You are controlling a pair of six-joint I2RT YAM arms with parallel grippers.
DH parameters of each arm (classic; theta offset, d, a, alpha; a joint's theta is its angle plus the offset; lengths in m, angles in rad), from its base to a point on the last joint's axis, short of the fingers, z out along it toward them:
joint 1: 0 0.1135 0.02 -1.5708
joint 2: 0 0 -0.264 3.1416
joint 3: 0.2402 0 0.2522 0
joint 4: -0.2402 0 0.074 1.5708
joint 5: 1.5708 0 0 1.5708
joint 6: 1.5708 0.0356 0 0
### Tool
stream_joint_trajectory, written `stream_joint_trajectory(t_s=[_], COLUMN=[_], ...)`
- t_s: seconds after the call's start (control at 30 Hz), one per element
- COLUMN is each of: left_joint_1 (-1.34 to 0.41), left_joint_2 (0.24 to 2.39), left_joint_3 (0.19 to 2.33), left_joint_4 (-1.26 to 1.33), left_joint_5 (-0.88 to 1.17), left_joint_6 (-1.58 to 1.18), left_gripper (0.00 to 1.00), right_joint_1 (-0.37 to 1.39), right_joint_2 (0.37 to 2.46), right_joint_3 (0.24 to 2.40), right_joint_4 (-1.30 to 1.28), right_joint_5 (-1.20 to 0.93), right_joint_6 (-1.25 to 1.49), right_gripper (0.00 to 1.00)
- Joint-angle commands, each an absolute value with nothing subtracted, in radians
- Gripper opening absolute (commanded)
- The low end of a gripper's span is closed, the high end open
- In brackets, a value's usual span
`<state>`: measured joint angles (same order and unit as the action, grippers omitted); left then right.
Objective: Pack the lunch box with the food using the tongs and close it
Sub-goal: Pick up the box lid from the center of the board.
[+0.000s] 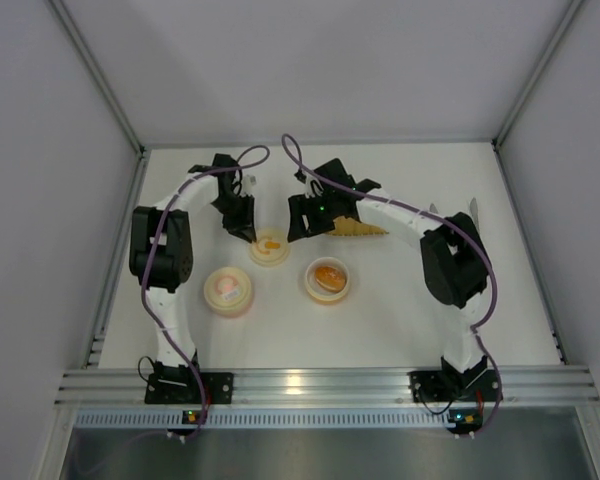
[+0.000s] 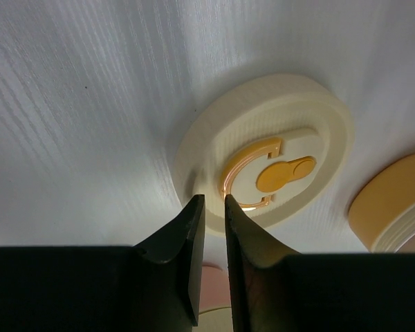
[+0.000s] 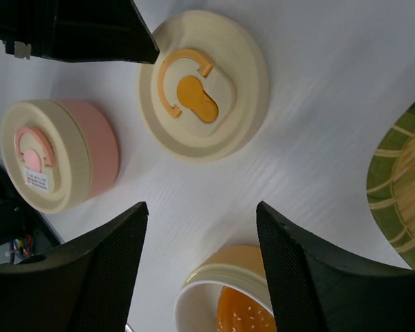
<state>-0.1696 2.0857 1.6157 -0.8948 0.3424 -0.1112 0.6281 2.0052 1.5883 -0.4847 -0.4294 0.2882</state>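
Observation:
The open orange lunch box (image 1: 328,280) (image 3: 214,277) holds an orange sesame bun, a piece of the food (image 3: 245,315). Its cream lid (image 1: 270,248) (image 2: 277,117) (image 3: 204,83), with an orange ring handle, lies flat on the table just behind. My left gripper (image 1: 248,234) (image 2: 213,198) hovers at the lid's left rim, jaws a narrow slit apart with nothing between them. My right gripper (image 1: 302,222) (image 3: 202,207) stands open and empty above the table between lid and box. Thin silver tongs (image 1: 473,213) lie at the far right, partly behind the right arm.
A closed pink container (image 1: 228,290) (image 3: 55,155) with a cream lid sits left of the orange box. A yellow ribbed tray (image 1: 363,229) (image 3: 401,200) with a green rim lies under the right arm's wrist. White walls enclose the table.

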Motion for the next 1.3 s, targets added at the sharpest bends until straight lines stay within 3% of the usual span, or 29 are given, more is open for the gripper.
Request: stream_joint_trajectory(t_s=[0.0,0.63,1.27], left_joint_1=[-0.163,-0.144,-0.144], left_joint_2=[2.029,2.020,2.033], left_joint_3=[1.617,1.563,1.522], left_joint_4=[-0.899,-0.845,-0.782], left_joint_5=[0.428,0.449,0.442], left_joint_6=[-0.135,-0.181,-0.227], left_gripper=[0.23,0.23,0.25], right_joint_1=[0.667,0.742,0.744], right_joint_2=[2.016,2.148,2.266], right_joint_3=[1.664,1.692,1.770], right_joint_4=[-0.365,-0.406,-0.416], right_joint_5=[-0.402,-0.200,-0.219], right_joint_6=[0.377,0.498,0.541], right_gripper=[0.63,0.50,0.46])
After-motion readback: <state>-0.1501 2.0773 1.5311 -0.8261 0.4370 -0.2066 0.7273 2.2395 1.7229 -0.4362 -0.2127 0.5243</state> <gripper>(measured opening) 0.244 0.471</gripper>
